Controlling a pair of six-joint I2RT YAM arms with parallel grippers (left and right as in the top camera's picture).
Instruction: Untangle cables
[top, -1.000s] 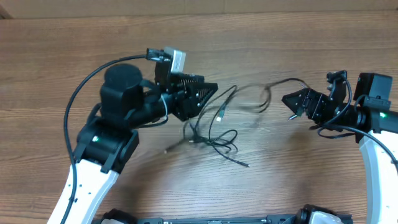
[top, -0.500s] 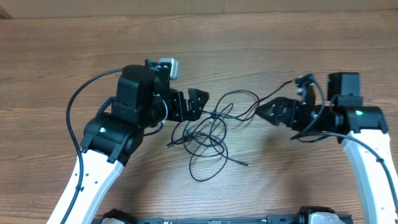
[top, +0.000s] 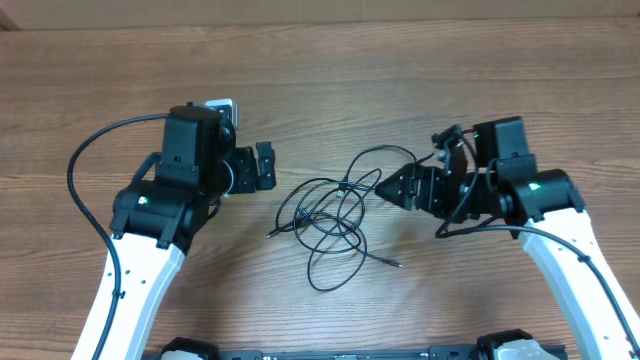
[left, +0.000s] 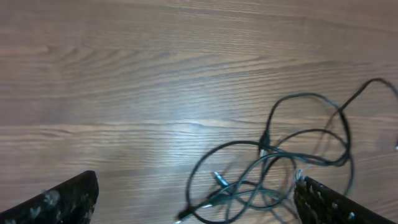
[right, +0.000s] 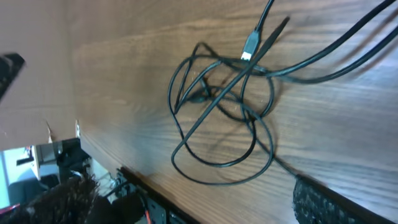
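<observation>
Wood-grain bench (top: 320, 80), two arms facing each other across it.

The cables (top: 343, 184) lie in one loose knot of thin black loops near the middle of the bench, flat on the wood, between the two arms. Several loops cross one another. One free end trails out toward 5 o'clock, another pokes out at 8 o'clock. A longer loop arches off toward 1 o'clock, up by the right arm. A small metal-tipped plug shows in the right wrist view, lying over the top of the knot.

Left gripper (top: 268, 167) sits at 9 o'clock of the knot, apart from it, with bare wood between. Its fingers (left: 62, 200) are spread wide with nothing between them.

Right gripper (top: 385, 190) sits at 3 o'clock, its tip just beside the nearest loops. Its fingers (right: 326, 202) are also spread wide and grasp nothing. Whether the arching loop touches it, I cannot tell.
</observation>
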